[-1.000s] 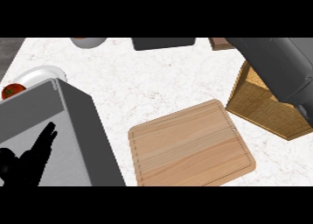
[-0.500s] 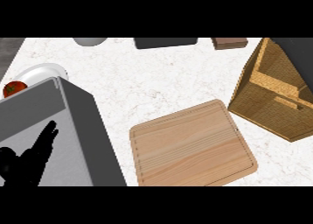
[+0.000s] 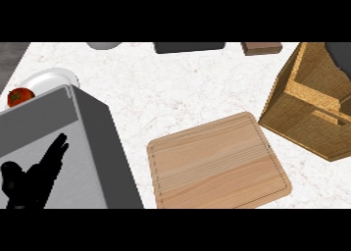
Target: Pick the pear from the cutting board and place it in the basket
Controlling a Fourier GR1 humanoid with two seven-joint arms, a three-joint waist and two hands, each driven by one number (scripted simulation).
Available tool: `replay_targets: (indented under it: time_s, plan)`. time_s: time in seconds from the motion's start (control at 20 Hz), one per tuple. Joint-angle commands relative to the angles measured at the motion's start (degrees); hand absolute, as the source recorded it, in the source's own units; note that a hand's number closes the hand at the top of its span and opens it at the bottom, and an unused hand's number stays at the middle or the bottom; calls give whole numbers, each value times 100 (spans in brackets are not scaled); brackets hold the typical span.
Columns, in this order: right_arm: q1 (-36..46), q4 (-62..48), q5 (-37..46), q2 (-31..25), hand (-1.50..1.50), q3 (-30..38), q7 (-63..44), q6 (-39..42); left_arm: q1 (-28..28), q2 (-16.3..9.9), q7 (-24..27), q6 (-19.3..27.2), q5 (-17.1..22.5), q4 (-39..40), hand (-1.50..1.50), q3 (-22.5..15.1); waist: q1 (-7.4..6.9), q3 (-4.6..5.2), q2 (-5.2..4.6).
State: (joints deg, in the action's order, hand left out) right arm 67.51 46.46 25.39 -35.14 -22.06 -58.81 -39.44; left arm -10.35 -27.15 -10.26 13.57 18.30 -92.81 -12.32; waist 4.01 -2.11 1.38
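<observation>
Left hand [image 3: 30, 179] is sitting low at the view's left edge, fingers straight and pointing up, holding nothing; looks parked, not working. It's showing over a big grey open box on the desk. Right hand isn't showing; only a dark grey shape at the top right corner above the basket [image 3: 316, 105], can't tell what part that is.

Cutting board [image 3: 218, 164] is lying flat on the desk [image 3: 186, 83], skewed, just beside the basket's near corner, so the carry was short. Board is bare. Pear isn't visible anywhere, so its orientation and long axis can't be called; likely inside the basket, whose interior is only partly showing.

White plate [image 3: 52, 81] with a tomato [image 3: 19, 95] is sitting far left, uninvolved.
</observation>
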Motion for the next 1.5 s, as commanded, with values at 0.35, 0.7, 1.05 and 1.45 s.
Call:
replay_targets:
  time_s: [0.35,0.7,1.05,1.45]
  plan:
    - [-1645,1093,-348,-141,150,608,166,-745,-52,217,-129,-37,88,940,0,-202,-53,215,-119]
    - [-2506,1121,15,-694,150,461,-148,-221,-52,213,-274,150,112,753,0,-231,-52,222,-98]
    - [-3108,1889,27,-1250,-150,500,-47,3,-157,74,-246,65,172,688,0,-201,-109,219,-85]
    - [-3669,2792,35,-1567,-150,1178,-253,-546,-97,123,-200,107,219,773,0,-208,-63,221,-79]
